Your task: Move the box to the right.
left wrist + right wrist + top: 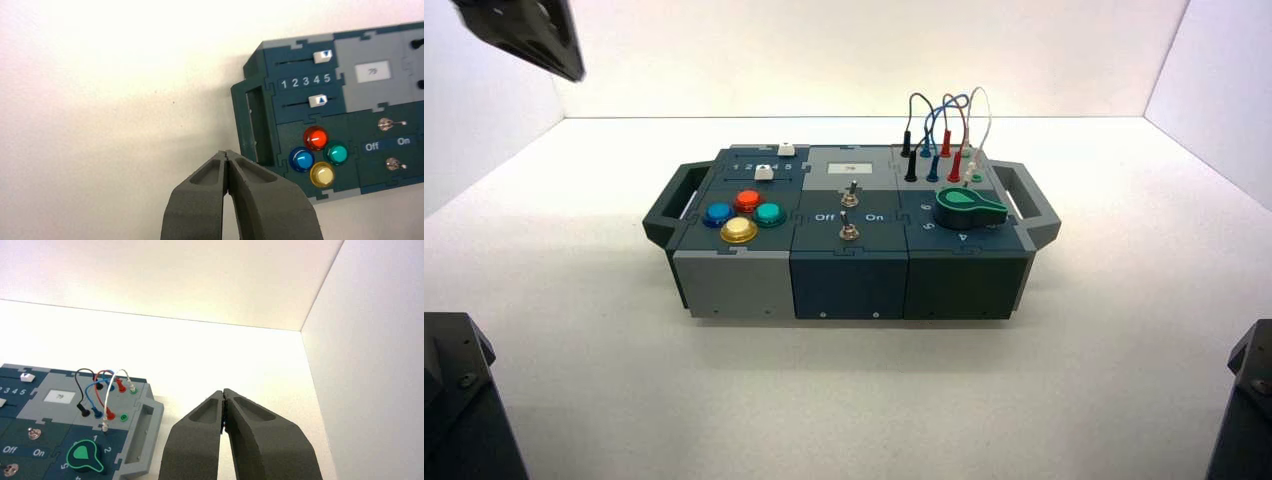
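Box (851, 285): wide, dark blue-grey and light-grey panels, upright on the white surface, long side facing the camera. Grey handle (1042, 210) at right end, darker handle (664, 205) at left end. Top left: two white sliders (322, 56), both near the 5 end of their slots; red (316, 138), blue (301, 159), green (336, 152) and yellow (322, 174) buttons in a cluster in front of them. Middle: small display (372, 71) on light-grey panel, two metal toggles (392, 164) in front, the back one tipped toward "On", the front one toward "Off". Right: black, blue, red and white wires (109, 390) looped between plugs at the back, green knob (85, 456) in front.
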Tool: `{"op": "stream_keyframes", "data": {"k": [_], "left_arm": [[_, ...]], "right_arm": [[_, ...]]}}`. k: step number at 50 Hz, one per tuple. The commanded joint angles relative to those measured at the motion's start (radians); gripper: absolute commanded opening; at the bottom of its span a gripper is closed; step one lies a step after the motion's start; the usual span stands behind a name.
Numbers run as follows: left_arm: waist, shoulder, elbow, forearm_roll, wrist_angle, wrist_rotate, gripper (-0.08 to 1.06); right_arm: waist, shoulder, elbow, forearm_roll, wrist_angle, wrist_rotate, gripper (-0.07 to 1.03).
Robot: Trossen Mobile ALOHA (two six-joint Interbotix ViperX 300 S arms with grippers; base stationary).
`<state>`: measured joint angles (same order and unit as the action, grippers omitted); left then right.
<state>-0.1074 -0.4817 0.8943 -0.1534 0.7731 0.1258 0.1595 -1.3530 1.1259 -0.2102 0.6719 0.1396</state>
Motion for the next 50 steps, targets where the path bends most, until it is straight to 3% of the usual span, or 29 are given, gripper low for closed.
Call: {"op": "stream_keyframes", "data": {"k": [1,14,26,31,39,50], "left_arm": [[-0.009,0.101,-0.075,0.002,0.011,0.006,-0.03],[-0.08,0.324,-0.146,0.002,0.044,0.015,-0.03],[-0.14,0.479,-0.163,0.003,0.049,0.015,-0.03],[-0.14,0.512,-0.156,0.006,0.049,0.025,-0.03],[-0.141,0.543,-0.153,0.034,0.041,0.031,-0.03],[-0.141,0.568,-0.155,0.037,0.029,0.032,-0.03]], "right_arm": [[-0.003,0.017,-0.026,0.002,-0.015,0.006,-0.02],[-0.003,0.018,-0.026,0.002,-0.018,0.009,-0.02],[-0.005,0.031,-0.029,0.002,-0.017,0.021,-0.02],[-0.009,0.034,-0.029,0.002,-0.017,0.021,-0.02],[-0.011,0.034,-0.031,0.002,-0.015,0.021,-0.02],[-0.014,0.034,-0.031,0.0,-0.017,0.021,-0.02]]}}
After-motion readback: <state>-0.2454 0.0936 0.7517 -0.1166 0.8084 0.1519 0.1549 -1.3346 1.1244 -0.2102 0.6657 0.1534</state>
